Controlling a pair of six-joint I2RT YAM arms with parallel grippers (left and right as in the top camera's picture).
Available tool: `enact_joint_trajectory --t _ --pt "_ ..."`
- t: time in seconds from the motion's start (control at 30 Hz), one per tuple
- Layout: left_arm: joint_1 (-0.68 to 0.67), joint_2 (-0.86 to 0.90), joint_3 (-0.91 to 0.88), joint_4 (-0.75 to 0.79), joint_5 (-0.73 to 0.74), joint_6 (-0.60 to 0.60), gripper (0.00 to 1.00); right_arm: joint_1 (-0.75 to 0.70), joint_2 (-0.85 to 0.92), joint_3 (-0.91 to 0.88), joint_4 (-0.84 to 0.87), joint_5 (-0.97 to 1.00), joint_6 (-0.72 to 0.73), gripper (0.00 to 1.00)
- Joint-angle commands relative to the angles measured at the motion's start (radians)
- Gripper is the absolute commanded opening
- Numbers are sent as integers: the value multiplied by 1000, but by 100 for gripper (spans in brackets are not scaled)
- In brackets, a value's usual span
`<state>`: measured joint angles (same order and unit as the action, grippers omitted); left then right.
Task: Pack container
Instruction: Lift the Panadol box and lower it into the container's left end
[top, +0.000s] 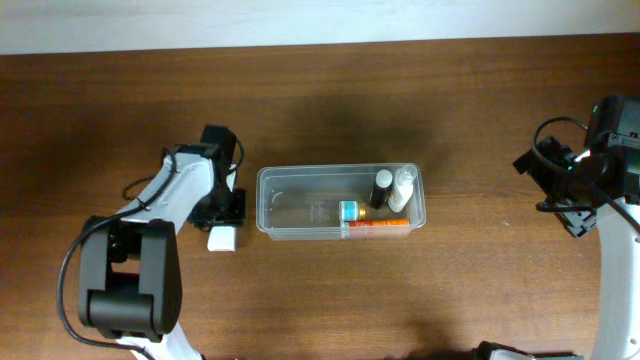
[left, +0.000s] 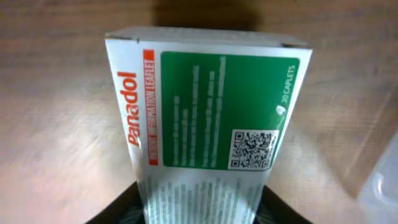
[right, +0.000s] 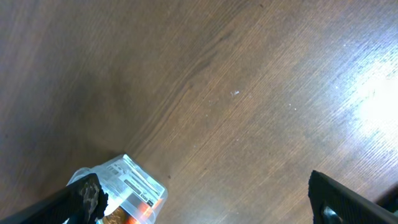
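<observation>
The container (top: 296, 204) is a clear rectangular tub at the table's centre. It holds a white-capped black bottle (top: 382, 188), a white bottle (top: 402, 186), a teal-capped bottle (top: 348, 211) and an orange item (top: 376, 227). A white and green Panadol box (left: 211, 112) is held just left of the tub; it also shows in the overhead view (top: 222, 239). My left gripper (left: 202, 213) is shut on the box's near end, and it shows in the overhead view (top: 221, 212). My right gripper (right: 205, 205) is open and empty, right of the tub (right: 127, 180).
The tub's corner (left: 382, 183) shows at the right edge of the left wrist view. The wooden table (top: 320, 90) ends at a pale back edge. My right arm (top: 600, 190) stands at the far right.
</observation>
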<state>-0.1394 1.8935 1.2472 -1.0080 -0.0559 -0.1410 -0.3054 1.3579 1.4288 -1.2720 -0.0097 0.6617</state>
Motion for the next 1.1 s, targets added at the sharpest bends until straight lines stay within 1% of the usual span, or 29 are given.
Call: enact_joint_trajectory --t 0.0,0.07,0.2,0.33,0.47,0.63,0.87,1.07 --pt "19 -26 156 -91 -45 56 43 -3 -14 8 0 -2 9 98" --pt "17 -46 254 -167 -79 77 42 -3 -14 8 0 -2 8 98" --pt "-4 -93 428 -263 -77 132 41 -3 -14 8 0 -2 9 98" --pt "-60 -138 523 -278 -11 274 41 -3 -14 8 0 -2 9 98" --pt "-146 -154 527 -266 113 491 42 -3 -14 8 0 -2 8 98" --pt "-253 -134 496 -252 131 717 42 -3 -14 8 0 -2 8 98" --pt "-333 -53 437 -211 146 956 42 -3 -14 8 0 -2 9 98" --pt "-360 46 436 -203 146 1109 43 -3 -14 8 0 -2 9 98"
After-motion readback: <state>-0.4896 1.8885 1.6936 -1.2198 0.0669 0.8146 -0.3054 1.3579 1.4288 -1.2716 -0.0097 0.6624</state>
